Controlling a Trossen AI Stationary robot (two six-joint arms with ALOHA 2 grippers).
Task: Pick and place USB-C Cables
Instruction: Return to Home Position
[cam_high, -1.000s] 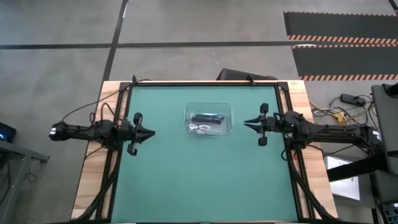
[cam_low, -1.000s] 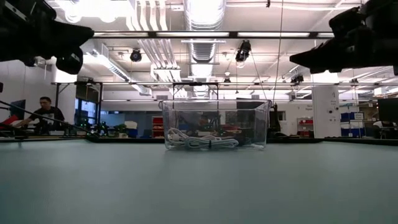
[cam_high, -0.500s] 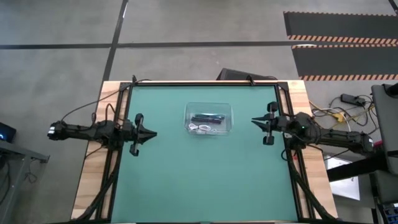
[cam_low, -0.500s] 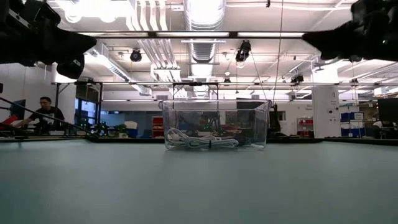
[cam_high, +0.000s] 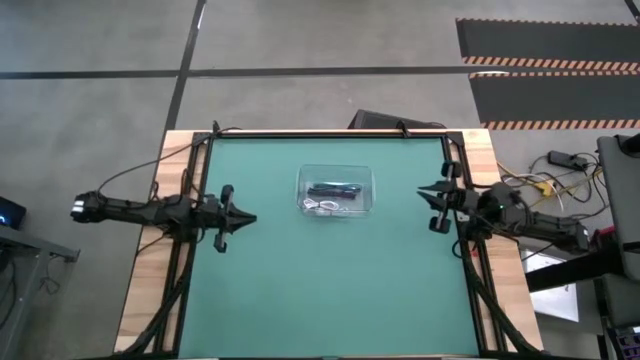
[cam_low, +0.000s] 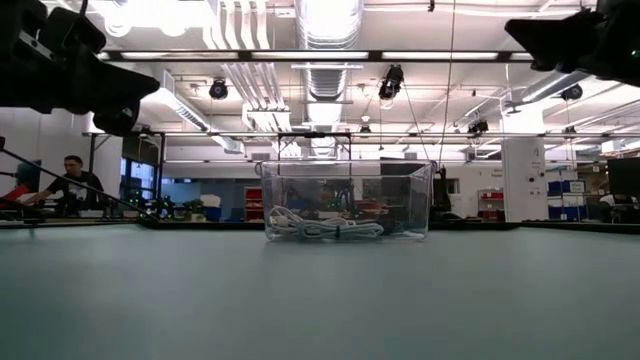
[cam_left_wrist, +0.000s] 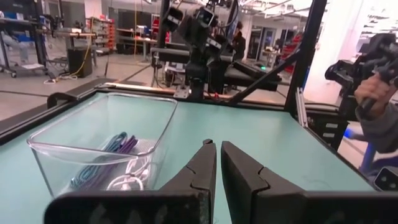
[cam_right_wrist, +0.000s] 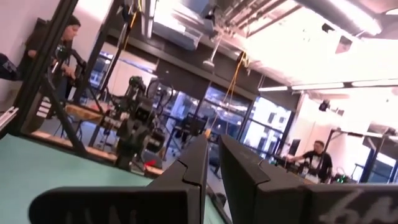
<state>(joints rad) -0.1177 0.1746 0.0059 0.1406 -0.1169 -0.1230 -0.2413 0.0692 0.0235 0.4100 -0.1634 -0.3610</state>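
Green worktop (cam_high: 330, 290) stretches under both arms. We see the left pincer (cam_high: 250, 218) clenched on nothing, hovering above one side edge. The right pincer (cam_high: 421, 190) is likewise clenched and empty above the opposite edge. Between the two pincers, well apart from each, sits a clear tub (cam_high: 303, 181). The cables (cam_high: 330, 190) lie inside it, white, purple and teal bundles on its floor.

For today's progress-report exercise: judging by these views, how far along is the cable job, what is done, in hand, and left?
Done: the USB-C cables lie inside the clear container; I see none outside it. In hand: nothing; the left gripper and right gripper are shut, empty, at opposite sides of the table. Left: probably only parking the arms.
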